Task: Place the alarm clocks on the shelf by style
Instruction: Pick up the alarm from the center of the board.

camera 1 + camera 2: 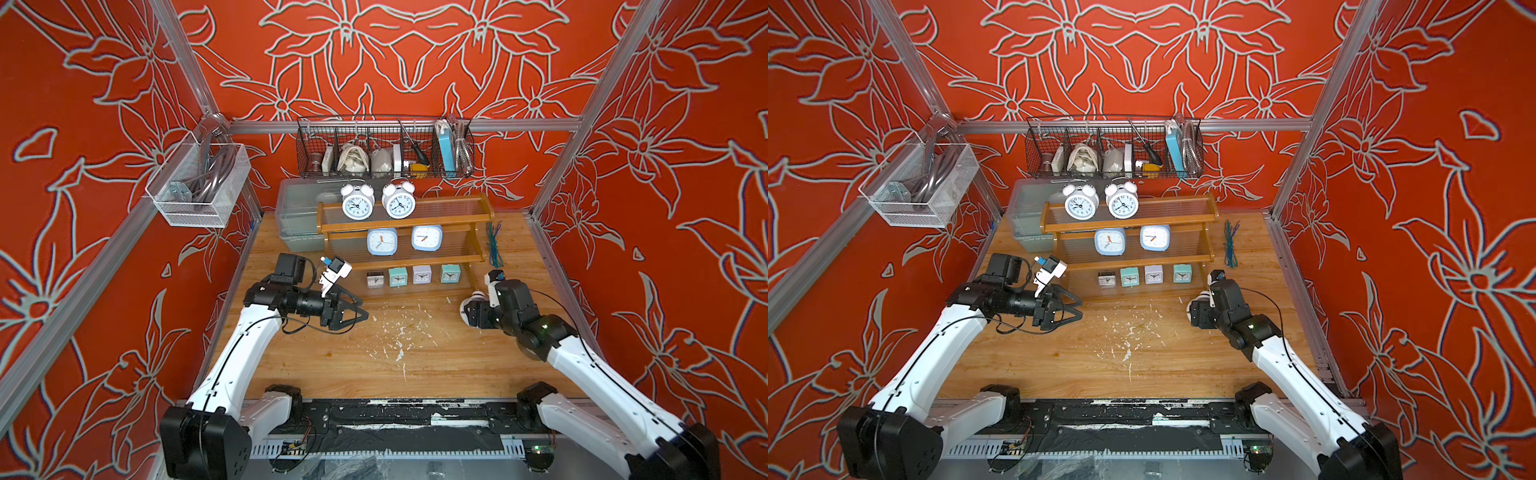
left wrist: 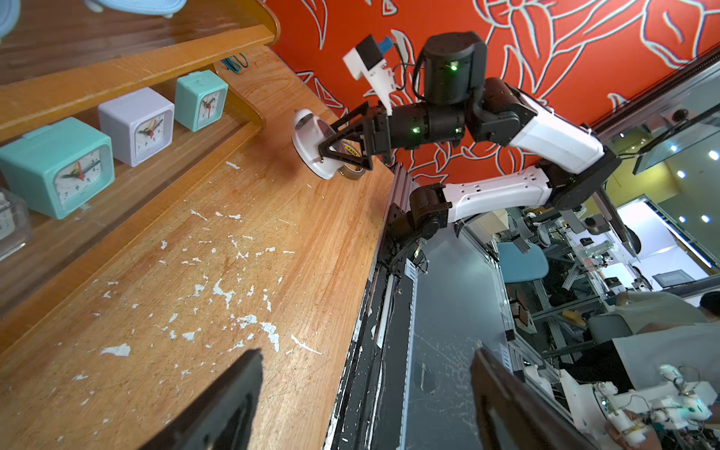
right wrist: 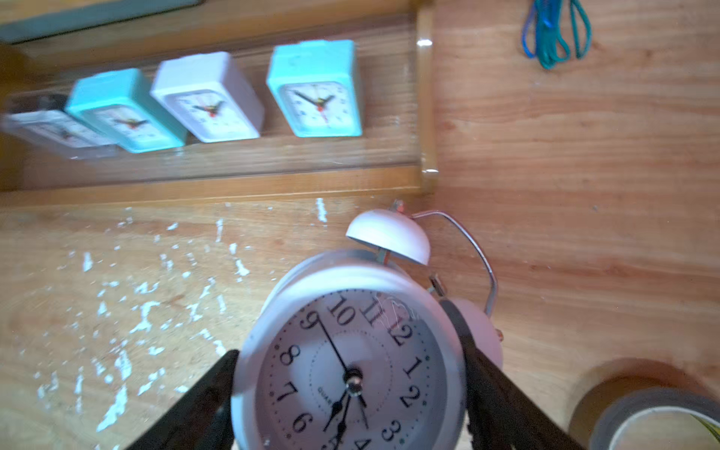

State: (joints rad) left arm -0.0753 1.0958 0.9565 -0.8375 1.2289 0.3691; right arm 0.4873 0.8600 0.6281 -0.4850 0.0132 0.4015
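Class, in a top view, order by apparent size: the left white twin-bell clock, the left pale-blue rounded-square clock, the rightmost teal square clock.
Largest: white round twin-bell clock.
Then: pale-blue rounded-square clock.
Smallest: teal square clock.

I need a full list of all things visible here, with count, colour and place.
table: one, light wood.
shelf: one, brown, at table's back.
twin-bell clocks: three, white; two top tier, one gripped.
rounded-square clocks: two, pale blue, middle tier.
tiny square clocks: four, grey, teal, white, teal; bottom tier.
clear bin: one, behind shelf.
wire basket: one, black, back wall.
mesh basket: one, white, left wall.
cord bundle: one, blue-green, right of shelf.
tape roll: one, brownish, near gripped clock.
left gripper: black, open, over table.
right gripper: black, closed on third twin-bell clock.
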